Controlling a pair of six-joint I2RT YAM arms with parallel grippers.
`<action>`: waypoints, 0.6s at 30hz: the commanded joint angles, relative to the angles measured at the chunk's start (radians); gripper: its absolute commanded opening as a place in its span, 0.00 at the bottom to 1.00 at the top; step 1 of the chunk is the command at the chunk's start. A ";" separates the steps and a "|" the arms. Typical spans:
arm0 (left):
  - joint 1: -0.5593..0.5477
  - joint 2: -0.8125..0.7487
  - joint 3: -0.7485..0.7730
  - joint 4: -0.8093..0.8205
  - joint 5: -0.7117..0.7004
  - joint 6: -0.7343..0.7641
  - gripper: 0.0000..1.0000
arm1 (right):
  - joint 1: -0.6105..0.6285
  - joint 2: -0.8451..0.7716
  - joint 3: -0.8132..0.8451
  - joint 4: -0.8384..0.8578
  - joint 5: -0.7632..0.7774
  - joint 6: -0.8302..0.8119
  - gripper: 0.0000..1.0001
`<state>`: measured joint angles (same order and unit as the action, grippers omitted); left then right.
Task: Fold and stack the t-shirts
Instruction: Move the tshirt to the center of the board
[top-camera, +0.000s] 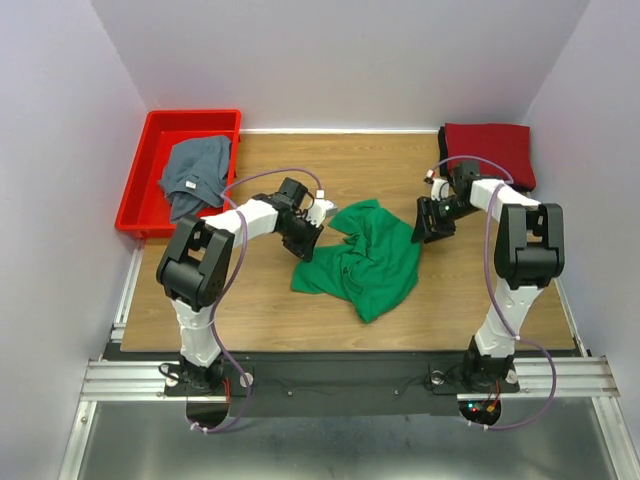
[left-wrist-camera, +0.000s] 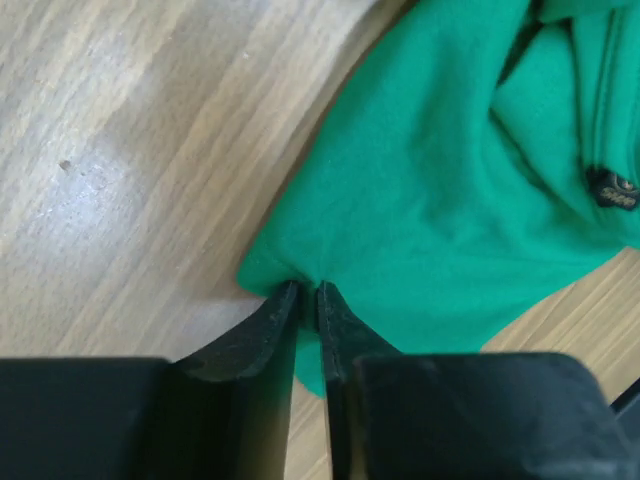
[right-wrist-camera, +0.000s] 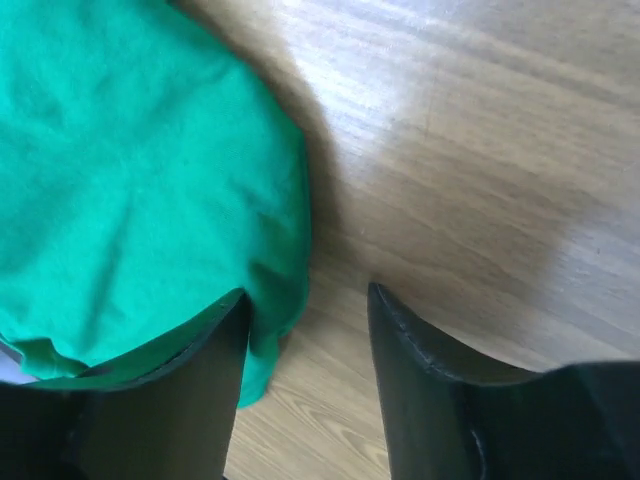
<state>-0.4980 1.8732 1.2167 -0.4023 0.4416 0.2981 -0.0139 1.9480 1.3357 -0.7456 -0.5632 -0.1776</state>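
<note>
The bright green t-shirt (top-camera: 365, 265) lies crumpled in the middle of the wooden table. My left gripper (top-camera: 308, 240) is at its left edge and is shut on a pinch of the green cloth (left-wrist-camera: 440, 200), its jaws (left-wrist-camera: 307, 290) nearly touching. My right gripper (top-camera: 428, 228) is open at the shirt's right edge. In the right wrist view (right-wrist-camera: 308, 291) one finger rests over the green cloth (right-wrist-camera: 120, 180) and the other over bare wood. A dark red t-shirt (top-camera: 490, 150) lies folded at the far right corner. A grey-blue t-shirt (top-camera: 195, 175) sits in the bin. The black t-shirt shows partly under the dark red one.
A red plastic bin (top-camera: 135, 190) stands at the far left corner of the table. White walls close in the left, back and right sides. A small dark label (left-wrist-camera: 612, 190) shows on the green shirt. Bare wood (top-camera: 270, 300) lies in front of the shirt.
</note>
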 joint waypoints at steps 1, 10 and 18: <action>0.033 0.029 0.041 0.017 -0.030 -0.040 0.03 | 0.012 0.034 0.065 0.037 0.046 0.030 0.49; 0.223 0.066 0.165 -0.029 0.035 -0.045 0.00 | 0.012 0.178 0.377 0.037 0.033 0.104 0.01; 0.240 -0.013 0.162 -0.116 0.029 0.062 0.00 | 0.011 0.122 0.363 0.026 -0.047 0.052 0.00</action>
<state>-0.2497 1.9488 1.3556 -0.4320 0.4736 0.2935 0.0017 2.1456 1.7302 -0.7212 -0.5858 -0.0776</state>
